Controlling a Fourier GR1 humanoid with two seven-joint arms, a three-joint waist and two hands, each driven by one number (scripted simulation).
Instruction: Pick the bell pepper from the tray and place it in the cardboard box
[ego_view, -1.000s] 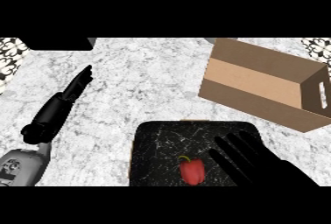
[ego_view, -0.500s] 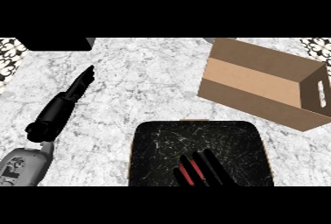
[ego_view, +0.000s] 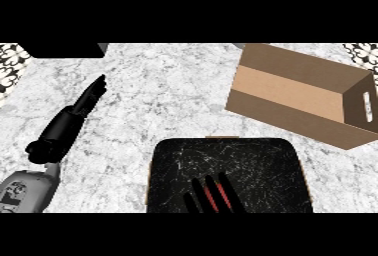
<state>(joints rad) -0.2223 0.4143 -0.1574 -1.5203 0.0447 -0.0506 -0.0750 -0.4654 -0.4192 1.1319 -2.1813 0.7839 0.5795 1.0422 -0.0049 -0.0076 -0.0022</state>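
Head view: the black tray (ego_view: 229, 170) lies on the marble counter (ego_view: 170, 100), nearest the lower edge. At the tray's near end the right hand (ego_view: 210, 194) covers the bell pepper (ego_view: 213, 196), its dark fingers over it so that only thin red strips show between them. The pepper sits on the tray, not lifted as far as can be judged. The cardboard box (ego_view: 303, 95) stands beyond the tray to its right, tipped open, with nothing visible inside. The left hand (ego_view: 87, 97) rests on the counter well left of the tray, fingers straight and holding nothing. The grasp is not yet closed; closing the hand, lifting, carrying to the box and releasing remain.
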